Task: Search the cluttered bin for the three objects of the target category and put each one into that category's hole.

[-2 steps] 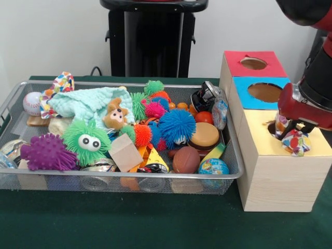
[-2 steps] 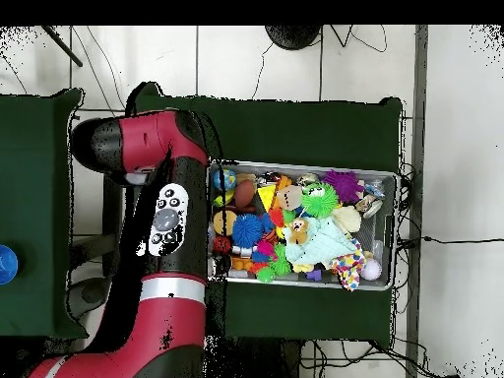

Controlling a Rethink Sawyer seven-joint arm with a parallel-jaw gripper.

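Observation:
My gripper (image 1: 293,136) hangs over the yellow-topped box (image 1: 258,137) at the right, just above its hole (image 1: 272,127). It is shut on a small multicoloured patterned fabric toy (image 1: 296,143), which rests at the hole's rim. A similar patterned fabric piece (image 1: 63,83) lies at the back left corner of the wire bin (image 1: 129,177); from overhead it shows as the patterned fabric piece (image 2: 346,272). In the overhead view the red arm (image 2: 162,226) covers the boxes and the gripper.
The bin holds several toys: a mint cloth (image 1: 88,101), a green fuzzy ball with eyes (image 1: 87,139), a purple spiky ball (image 1: 47,152), a blue fuzzy ball (image 1: 177,126), a wooden block (image 1: 125,152). Behind the yellow box are a blue-topped hole (image 1: 265,92) and a red-topped hole (image 1: 253,63).

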